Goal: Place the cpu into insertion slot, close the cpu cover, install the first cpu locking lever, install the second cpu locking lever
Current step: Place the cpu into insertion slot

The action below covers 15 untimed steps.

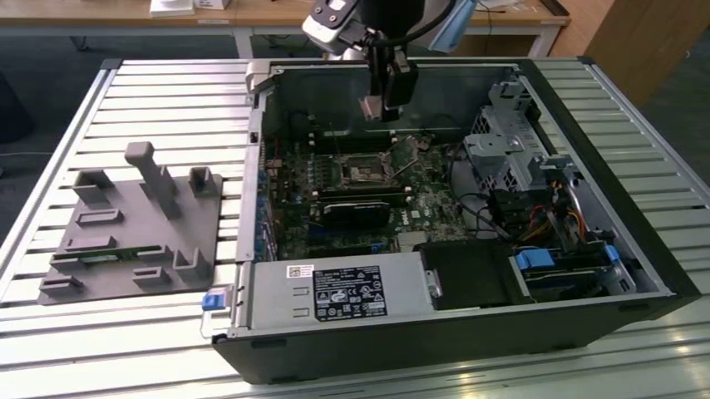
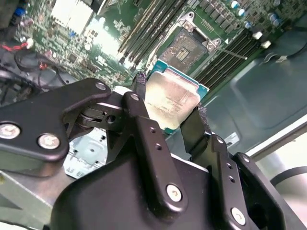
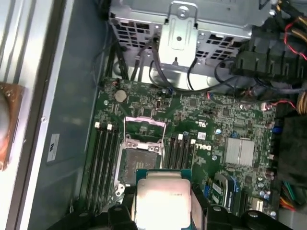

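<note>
— What is your hand (image 2: 170, 101) doing right now?

— It is gripping the cpu (image 2: 173, 96) by two opposite edges. My black metal fingers (image 2: 144, 127) are pressing in from either side. The chip is showing as a flat square with a dull silvery-tan metal face, and a thin teal border is running around it.

— And where is it hanging?

— In the exterior view I am holding it in the air inside the open black computer case (image 1: 444, 353). It is hovering over the green motherboard (image 3: 216, 120), apart from the insertion slot (image 3: 139, 163).

— How is the slot looking?

— It is lying uncovered, a small dark square with a finely grained floor and a grey metal rim. Long narrow memory slots (image 3: 103, 158) are flanking it on both sides. In the first wrist view, the cpu cover (image 3: 145, 120) is standing swung up along one edge of the slot. It is a thin silver frame with its centre cut out.

— What else is sitting around you?

— A long black graphics card (image 1: 355, 208) is lying on the board just beside the slot. The case is resting on a bench (image 1: 133, 357) of pale ribbed metal slats. A matte grey moulded fixture (image 1: 133, 224) with upright posts is sitting on the bench at the exterior view's left of the case.
</note>
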Tool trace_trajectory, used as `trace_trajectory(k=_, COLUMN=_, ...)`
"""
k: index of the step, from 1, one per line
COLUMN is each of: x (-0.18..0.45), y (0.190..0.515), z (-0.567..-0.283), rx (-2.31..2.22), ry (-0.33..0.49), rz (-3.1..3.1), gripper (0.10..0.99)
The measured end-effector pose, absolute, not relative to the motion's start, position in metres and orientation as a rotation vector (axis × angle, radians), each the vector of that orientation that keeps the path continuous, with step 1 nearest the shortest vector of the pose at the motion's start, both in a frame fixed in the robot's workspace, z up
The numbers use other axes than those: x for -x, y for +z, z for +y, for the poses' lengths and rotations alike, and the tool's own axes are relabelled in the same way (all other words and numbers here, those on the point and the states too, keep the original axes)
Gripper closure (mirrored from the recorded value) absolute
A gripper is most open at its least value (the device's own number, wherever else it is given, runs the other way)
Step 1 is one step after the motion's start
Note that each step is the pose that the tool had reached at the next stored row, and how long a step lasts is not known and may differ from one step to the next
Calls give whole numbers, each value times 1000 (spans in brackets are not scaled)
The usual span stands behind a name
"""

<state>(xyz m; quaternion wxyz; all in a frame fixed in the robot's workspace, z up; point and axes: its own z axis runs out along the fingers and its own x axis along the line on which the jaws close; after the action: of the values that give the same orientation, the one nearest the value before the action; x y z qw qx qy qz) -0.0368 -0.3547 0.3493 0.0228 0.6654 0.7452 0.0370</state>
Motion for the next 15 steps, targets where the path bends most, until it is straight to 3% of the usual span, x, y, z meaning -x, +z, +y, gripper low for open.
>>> trace_trajectory(k=15, x=37, y=331, z=-340, rx=-2149, ry=112, rz=2222, gripper=545)
